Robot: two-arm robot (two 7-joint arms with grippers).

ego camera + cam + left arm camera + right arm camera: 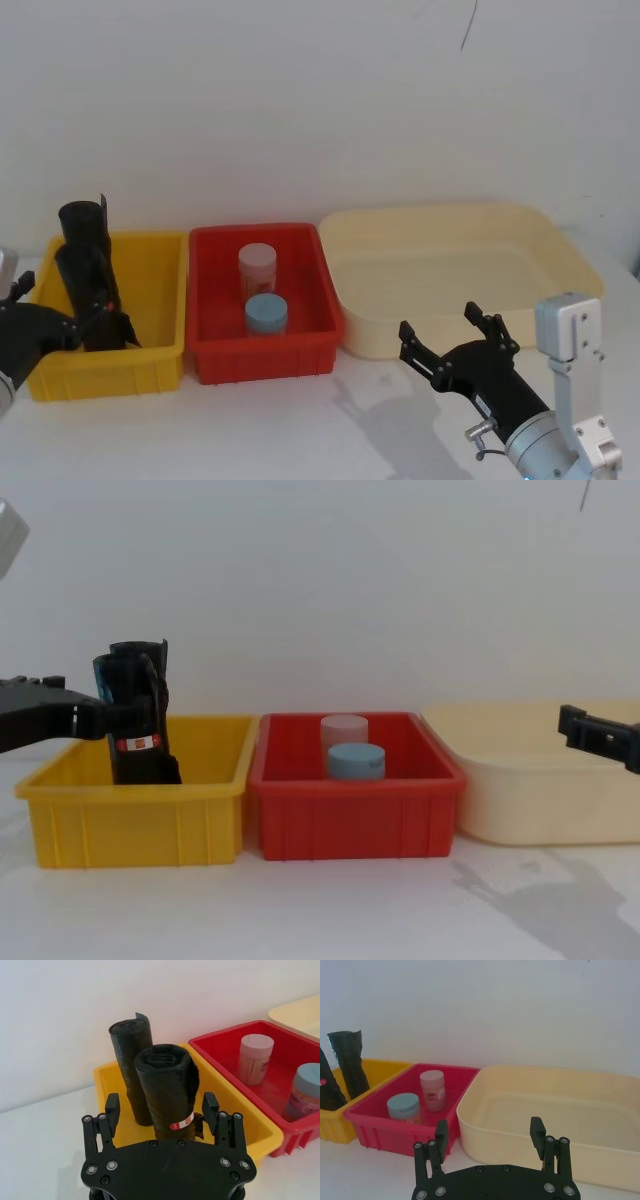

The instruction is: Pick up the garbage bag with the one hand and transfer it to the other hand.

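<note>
The garbage bag [167, 1087] stands inside the yellow bin [235, 1105], leaning slightly, with its red-and-white label near the lower end. A taller, rougher black roll [131, 1050] stands in the same bin, just behind the bag. The left gripper [161, 1107] reaches into the yellow bin at label height. Its jaws are apart, one on each side of the bag, and a narrow gap shows on both sides.

A red bin [265, 350] sits just beside the yellow bin and holds a pink-capped jar [257, 265] and a blue-capped jar [266, 312]. A cream tub [360, 330] lies beyond the red bin. The right gripper [440, 325] hovers over the desk [300, 430] in front of the tub, well apart from the yellow bin. Its jaws are apart and hold nothing.
</note>
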